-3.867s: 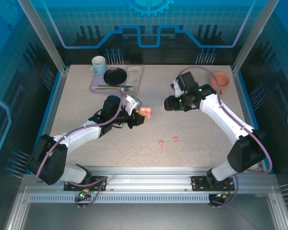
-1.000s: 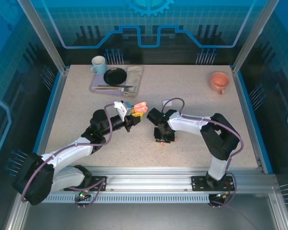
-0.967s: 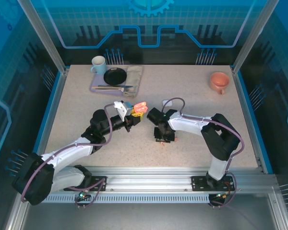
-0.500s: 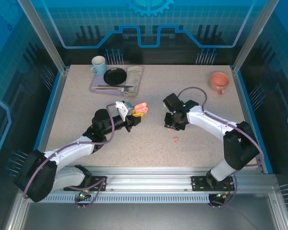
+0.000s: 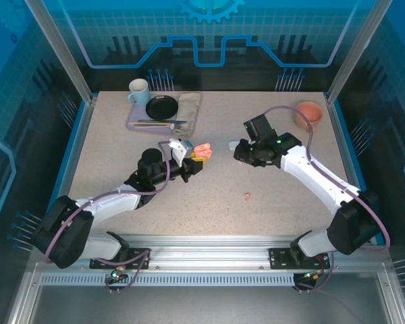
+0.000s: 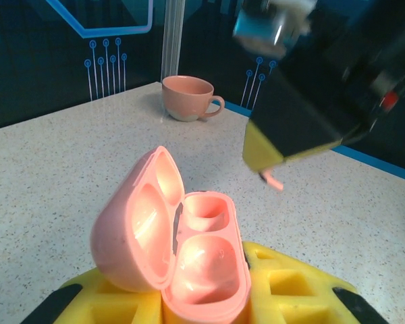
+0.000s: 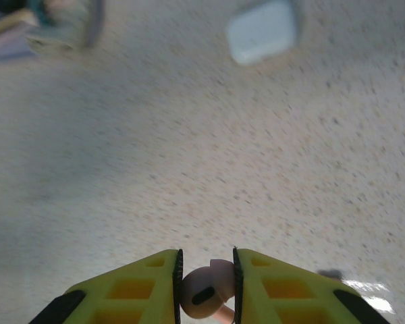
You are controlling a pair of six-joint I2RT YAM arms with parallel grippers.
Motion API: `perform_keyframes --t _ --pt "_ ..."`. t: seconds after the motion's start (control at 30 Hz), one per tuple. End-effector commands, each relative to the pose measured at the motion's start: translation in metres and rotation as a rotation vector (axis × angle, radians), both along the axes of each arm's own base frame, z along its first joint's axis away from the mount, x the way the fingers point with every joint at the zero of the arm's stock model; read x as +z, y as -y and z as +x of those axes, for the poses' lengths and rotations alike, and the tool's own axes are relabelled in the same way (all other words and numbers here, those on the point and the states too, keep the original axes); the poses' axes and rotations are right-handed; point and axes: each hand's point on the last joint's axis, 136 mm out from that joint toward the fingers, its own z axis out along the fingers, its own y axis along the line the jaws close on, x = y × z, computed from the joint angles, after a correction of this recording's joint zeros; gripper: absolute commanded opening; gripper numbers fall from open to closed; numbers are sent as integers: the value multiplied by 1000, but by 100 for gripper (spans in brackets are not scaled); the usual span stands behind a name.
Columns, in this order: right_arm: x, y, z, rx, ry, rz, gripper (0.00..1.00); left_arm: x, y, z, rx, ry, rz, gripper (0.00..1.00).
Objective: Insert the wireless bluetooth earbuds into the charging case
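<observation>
My left gripper (image 6: 204, 300) is shut on the base of an open salmon-pink charging case (image 6: 189, 260), lid tipped back to the left, both wells empty. In the top view that case (image 5: 201, 150) is held above the table's middle. My right gripper (image 7: 207, 271) is shut on a salmon-pink earbud (image 7: 204, 293), its stem pointing down. From above, the right gripper (image 5: 240, 156) hovers just right of the case; the left wrist view shows the earbud's stem (image 6: 272, 180) poking from its yellow tip. Another pink earbud (image 5: 247, 196) lies on the table nearer the front.
A closed white case (image 5: 233, 145) lies on the table by the right gripper, also in the right wrist view (image 7: 262, 32). A pink cup (image 5: 308, 115) stands back right. A mug (image 5: 138, 91), black dish (image 5: 162, 106), cutlery and cloth sit back left.
My right gripper rose from the table's front middle with one pink earbud and swung back toward the held case. One earbud stayed on the table. The left arm shifted only slightly.
</observation>
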Motion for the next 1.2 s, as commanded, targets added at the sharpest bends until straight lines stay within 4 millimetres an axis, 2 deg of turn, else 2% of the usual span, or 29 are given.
perform_keyframes --t 0.0,0.17,0.33,0.57,0.67,0.9,1.17 --pt "48 -10 12 34 122 77 26 23 9 4 -42 44 -48 0" --pt "86 -20 18 57 205 145 26 25 15 7 -71 42 -54 0" --pt "114 -35 22 84 284 214 26 28 20 10 -88 41 -63 0" --pt "146 -65 17 143 440 306 27 41 23 17 -81 55 -93 0" --pt "158 -72 13 157 516 332 27 48 24 20 -75 62 -110 0" --pt "172 -82 6 172 652 412 27 64 27 28 -63 70 -177 0" --pt "166 -87 4 140 701 443 27 81 36 28 -77 103 -203 0"
